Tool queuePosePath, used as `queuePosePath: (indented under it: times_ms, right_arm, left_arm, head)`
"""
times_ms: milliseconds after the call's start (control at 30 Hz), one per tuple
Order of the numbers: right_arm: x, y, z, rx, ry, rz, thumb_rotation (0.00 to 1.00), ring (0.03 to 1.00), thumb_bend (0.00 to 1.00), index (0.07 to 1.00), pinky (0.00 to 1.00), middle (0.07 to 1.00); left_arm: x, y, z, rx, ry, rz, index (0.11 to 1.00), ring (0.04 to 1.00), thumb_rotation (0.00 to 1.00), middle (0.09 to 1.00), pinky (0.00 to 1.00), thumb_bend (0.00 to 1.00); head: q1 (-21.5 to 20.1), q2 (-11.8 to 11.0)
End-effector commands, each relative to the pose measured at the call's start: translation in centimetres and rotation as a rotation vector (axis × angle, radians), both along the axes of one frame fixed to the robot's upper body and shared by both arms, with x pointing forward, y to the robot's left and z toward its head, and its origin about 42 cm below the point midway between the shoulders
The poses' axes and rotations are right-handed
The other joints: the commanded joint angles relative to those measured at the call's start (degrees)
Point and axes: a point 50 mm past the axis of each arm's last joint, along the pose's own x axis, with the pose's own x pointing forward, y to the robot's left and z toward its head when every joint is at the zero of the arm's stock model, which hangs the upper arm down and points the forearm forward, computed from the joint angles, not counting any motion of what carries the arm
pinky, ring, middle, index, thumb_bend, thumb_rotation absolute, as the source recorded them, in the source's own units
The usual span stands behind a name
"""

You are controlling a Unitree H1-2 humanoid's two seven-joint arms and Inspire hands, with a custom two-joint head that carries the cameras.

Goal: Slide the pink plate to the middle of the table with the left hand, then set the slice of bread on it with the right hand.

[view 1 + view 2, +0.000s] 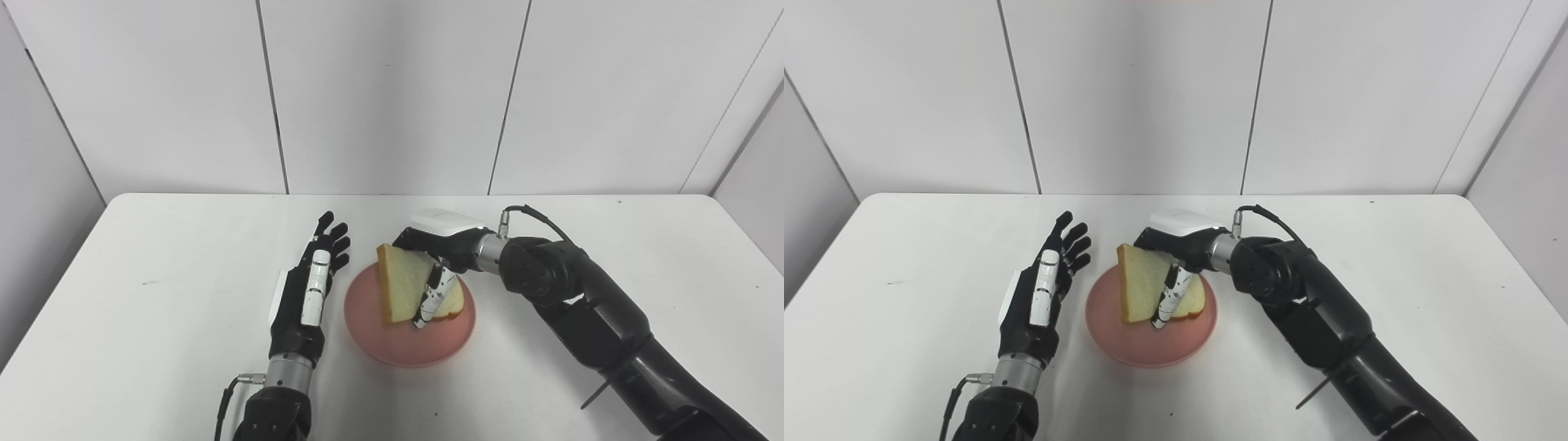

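Bread (404,283), one slice, stands tilted on edge over one pink plate (398,349), pinched by the right hand (436,257). Left hand (309,285) rests beside the plate, fingers spread, empty.

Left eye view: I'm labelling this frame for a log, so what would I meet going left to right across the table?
Left hand, open beside the plate → pink plate → right hand, shut on the slice of bread standing tilted over the plate.
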Motion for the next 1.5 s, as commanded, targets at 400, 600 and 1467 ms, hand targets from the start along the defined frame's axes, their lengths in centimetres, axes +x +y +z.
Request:
queuePosePath:
  times_ms: [400,600,1467]
  right_arm:
    - [-0.2,1.9,1.4,-0.006,-0.068,0.071,0.0,0.403,0.51,0.528,0.43,0.505]
    - [-0.7,2.2,1.6,-0.096,-0.024,0.05,0.05,0.612,0.68,0.61,0.58,0.623]
    - [-1.3,1.3,2.8,-0.142,-0.041,0.0,0.17,0.818,0.92,0.83,0.72,0.855]
  left_arm:
    - [0.5,-0.7,2.5,-0.027,-0.083,-0.006,0.926,0.906,1.0,0.922,0.89,0.56]
    - [0.4,-0.8,2.8,-0.037,-0.075,0.003,0.92,0.901,1.0,0.914,0.88,0.56]
    - [0.4,-0.2,3.0,-0.026,-0.077,-0.005,0.926,0.916,1.0,0.923,0.94,0.59]
  head:
    - [0.15,0.49]
    - [0.09,0.74]
    - [-0.75,1.41]
